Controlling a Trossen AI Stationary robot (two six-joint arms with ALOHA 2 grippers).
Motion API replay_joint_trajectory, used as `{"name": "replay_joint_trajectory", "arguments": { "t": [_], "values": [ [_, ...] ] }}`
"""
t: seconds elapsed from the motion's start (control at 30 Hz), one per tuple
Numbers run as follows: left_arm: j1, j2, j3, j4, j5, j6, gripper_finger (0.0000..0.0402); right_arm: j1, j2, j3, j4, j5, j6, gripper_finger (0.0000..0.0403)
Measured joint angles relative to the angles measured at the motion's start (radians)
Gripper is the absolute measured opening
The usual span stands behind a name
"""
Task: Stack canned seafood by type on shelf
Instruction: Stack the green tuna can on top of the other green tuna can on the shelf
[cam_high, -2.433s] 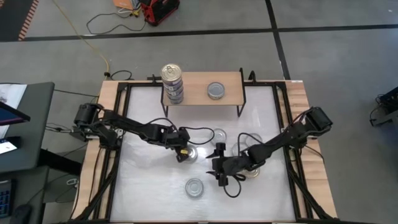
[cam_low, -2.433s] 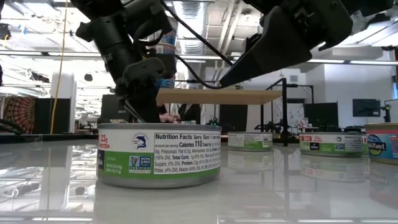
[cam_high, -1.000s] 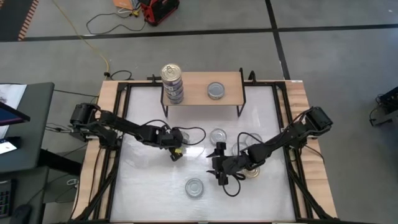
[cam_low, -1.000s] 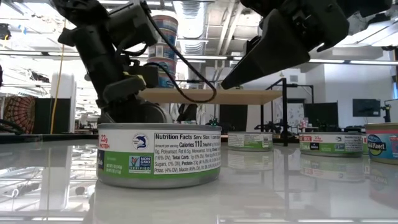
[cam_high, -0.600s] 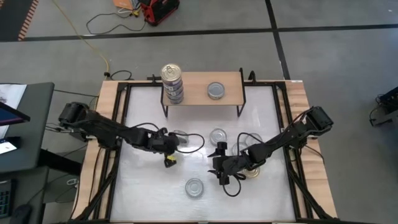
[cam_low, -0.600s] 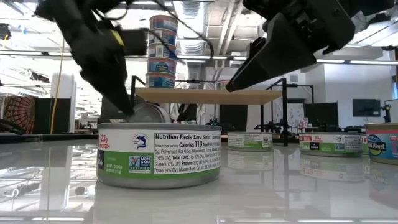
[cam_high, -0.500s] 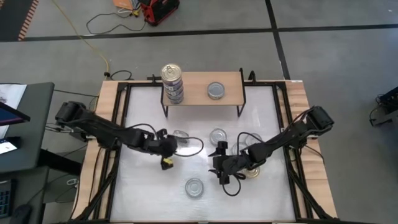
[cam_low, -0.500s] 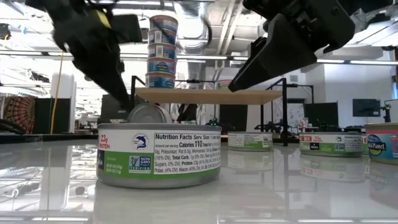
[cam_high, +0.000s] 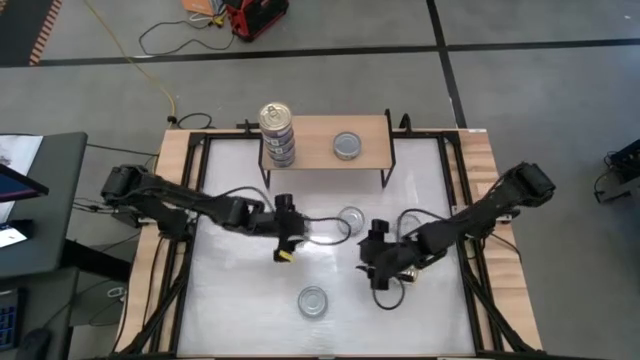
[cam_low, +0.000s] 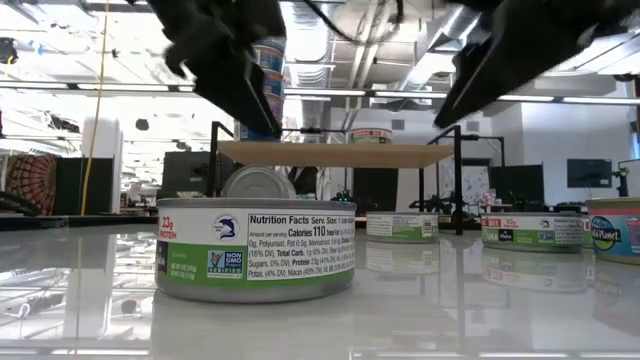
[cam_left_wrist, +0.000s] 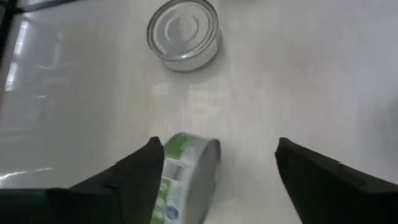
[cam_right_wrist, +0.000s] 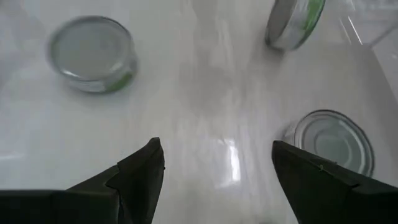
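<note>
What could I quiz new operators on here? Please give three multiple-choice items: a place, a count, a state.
1. Where is the can stack? A on the shelf's left end; B mid-table; C on the floor.
2. How many other cans share the shelf? A none; B one; C three.
3. How does the can at the left gripper lie? A flat; B on its edge; C atop another.
Key: A, it stands at the board's left end; B, one silver-topped can sits there; B, its lid faces sideways.
</note>
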Motion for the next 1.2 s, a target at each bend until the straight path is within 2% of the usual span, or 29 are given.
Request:
{"name": "replay_joint_trajectory", "arguments": {
  "t": [0.13, 0.3, 0.43, 0.57, 0.77, 0.8, 1.0, 1.13, 1.2],
  "values": [
    [0.090, 0.058, 0.038, -0.004, 0.125, 0.066, 0.0318, 0.018, -0.060, -0.025, 0.031, 0.013, 0.001, 0.0320],
    [0.177, 0.118, 0.054, -0.038, 0.192, 0.106, 0.0320, 0.015, -0.062, -0.028, 0.032, 0.033, -0.031, 0.0320],
    [0.204, 0.141, 0.055, -0.085, 0.237, 0.125, 0.0318, 0.008, -0.038, -0.028, 0.032, 0.051, -0.050, 0.0320],
    [0.193, 0.143, 0.055, -0.106, 0.239, 0.138, 0.0273, 0.001, -0.022, -0.028, 0.051, 0.071, -0.046, 0.0320],
    [0.175, 0.143, 0.047, -0.096, 0.249, 0.123, 0.0139, 0.015, -0.015, -0.026, 0.092, 0.076, -0.006, 0.0320],
    [0.172, 0.142, 0.046, -0.098, 0.247, 0.119, 0.0128, 0.019, -0.016, -0.026, 0.086, 0.077, 0.007, 0.0320],
    [0.166, 0.131, 0.042, -0.076, 0.247, 0.028, 0.0129, 0.032, -0.016, -0.027, 0.082, 0.092, 0.000, 0.0320],
    [0.166, 0.075, 0.042, 0.003, 0.247, -0.031, 0.0129, 0.057, -0.014, -0.027, 0.080, 0.200, -0.112, 0.0317],
    [0.166, 0.039, 0.042, 0.047, 0.247, -0.068, 0.0129, 0.087, -0.014, -0.027, 0.084, 0.289, -0.178, 0.0314]
  ]
}}
